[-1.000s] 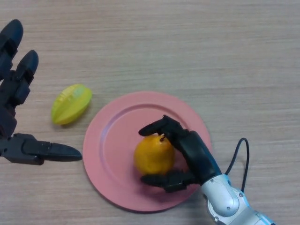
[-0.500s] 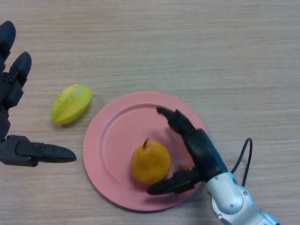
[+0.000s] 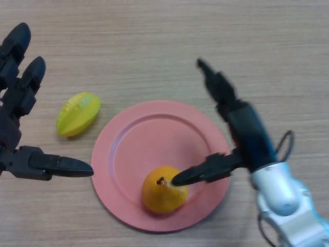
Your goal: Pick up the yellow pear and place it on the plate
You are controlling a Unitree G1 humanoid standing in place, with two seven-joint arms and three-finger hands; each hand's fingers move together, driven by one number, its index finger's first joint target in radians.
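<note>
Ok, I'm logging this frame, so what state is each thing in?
Pear: sitting on the plate near its front edge, not held.
Plate: flat on the table, holding only the pear.
Yellow-green fruit: lying on the table left of the plate.
Right robot hand: open, above the plate's right side.
Left robot hand: open, idle at left.

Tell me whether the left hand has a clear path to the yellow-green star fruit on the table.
Probably yes. The left hand is open beside the yellow-green star fruit, with only bare wooden table between them; the right hand is over the pink plate.
</note>
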